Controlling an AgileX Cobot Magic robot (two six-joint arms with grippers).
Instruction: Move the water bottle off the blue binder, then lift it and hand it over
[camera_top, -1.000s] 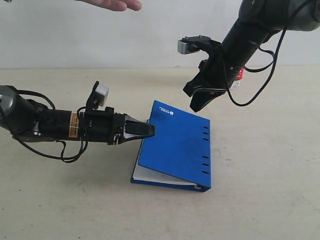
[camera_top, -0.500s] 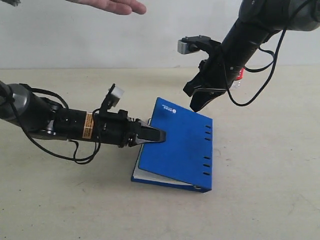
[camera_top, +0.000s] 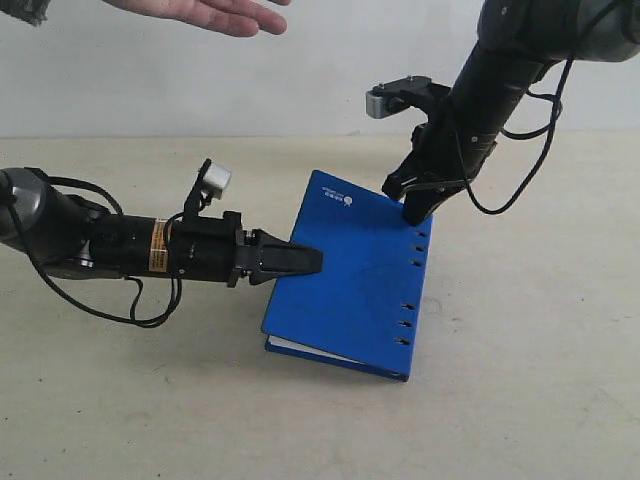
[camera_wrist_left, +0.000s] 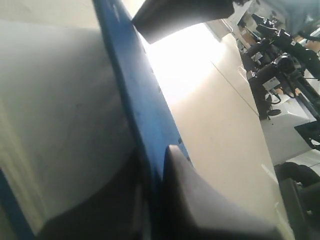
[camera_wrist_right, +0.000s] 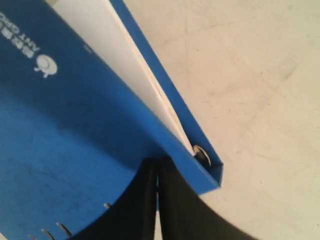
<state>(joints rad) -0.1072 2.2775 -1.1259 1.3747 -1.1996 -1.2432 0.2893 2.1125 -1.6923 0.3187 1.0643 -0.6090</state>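
The flat beige tabletop (camera_top: 520, 400) carries the royal-blue rectangular ring binder (camera_top: 350, 280). The black left gripper (camera_top: 312, 262) meets the binder's left edge; in the left wrist view the blue cover runs between its fingers, apparently clamped. The black right gripper (camera_top: 416, 210) rests on the binder's far corner, fingers pressed together with nothing seen between them. An open human hand (camera_top: 215, 14) waits well beyond the binder. The clear plastic water bottle appears in no view, and the binder's top face is bare.

Handling judgement: the binder is stiff, light and smooth-faced, and its hinged cover will swing open. Grip both covers together, near the spine.
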